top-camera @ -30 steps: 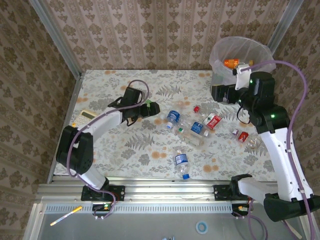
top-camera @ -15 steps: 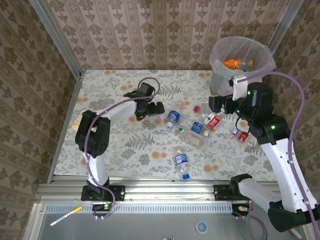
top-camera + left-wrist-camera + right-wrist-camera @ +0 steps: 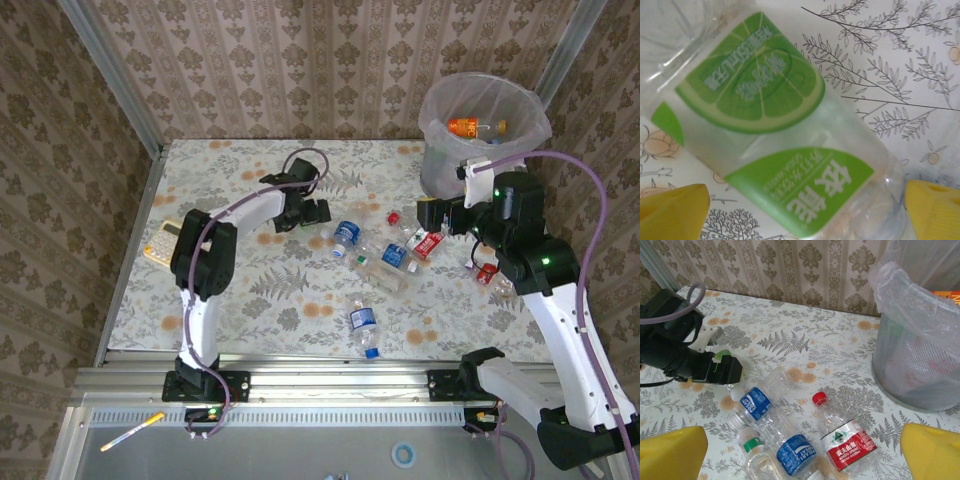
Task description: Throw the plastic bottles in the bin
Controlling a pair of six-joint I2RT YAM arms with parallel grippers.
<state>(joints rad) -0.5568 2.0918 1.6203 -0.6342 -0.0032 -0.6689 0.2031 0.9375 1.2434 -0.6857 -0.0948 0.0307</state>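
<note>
My left gripper (image 3: 308, 213) stands open at mid-table, low over a clear bottle with a lime-green label (image 3: 765, 100) that lies between its yellow fingertips (image 3: 675, 210). My right gripper (image 3: 432, 215) hangs open above a cluster of plastic bottles. Below it lie a red-capped, red-labelled bottle (image 3: 846, 440), two blue-labelled ones (image 3: 756, 402) (image 3: 796, 452) and a green-banded one (image 3: 752, 446). The bin (image 3: 440, 165), grey mesh lined with a plastic bag, stands at the far right with an orange bottle (image 3: 473, 127) inside. Another blue-labelled bottle (image 3: 364, 322) lies nearer the front.
A yellow calculator (image 3: 165, 240) lies near the table's left edge. Small red-labelled bottles (image 3: 487, 272) sit at the right, beside my right arm. Patterned walls close in the table on three sides. The bin (image 3: 920, 365) stands just right of the cluster.
My left gripper has come down over the green-labelled bottle. My right gripper has come away from the bin, down and left toward the bottle cluster.
</note>
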